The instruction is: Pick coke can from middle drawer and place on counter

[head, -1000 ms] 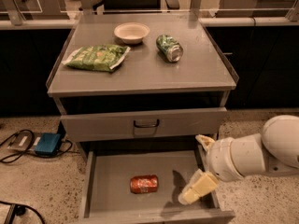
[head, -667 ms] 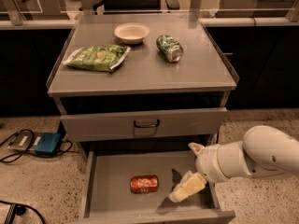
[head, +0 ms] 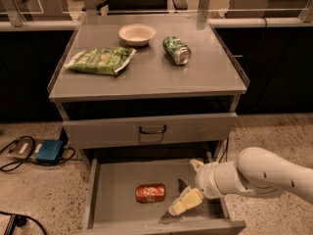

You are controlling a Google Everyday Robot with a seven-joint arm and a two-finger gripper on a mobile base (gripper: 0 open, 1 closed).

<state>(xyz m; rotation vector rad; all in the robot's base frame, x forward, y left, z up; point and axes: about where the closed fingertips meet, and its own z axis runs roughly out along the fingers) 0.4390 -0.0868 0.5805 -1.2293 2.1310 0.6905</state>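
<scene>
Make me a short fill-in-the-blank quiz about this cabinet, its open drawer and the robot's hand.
1. The coke can lies on its ____ in the middle drawer.
2. In the picture, the gripper reaches into that drawer just to the ____ of the coke can.
3. On the counter lies a ____ can, near a bowl and a snack bag.

Missing words: side; right; green.

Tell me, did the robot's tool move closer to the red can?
Yes. The tool slid left across the middle drawer, closer to the coke can, which stayed put.
</scene>
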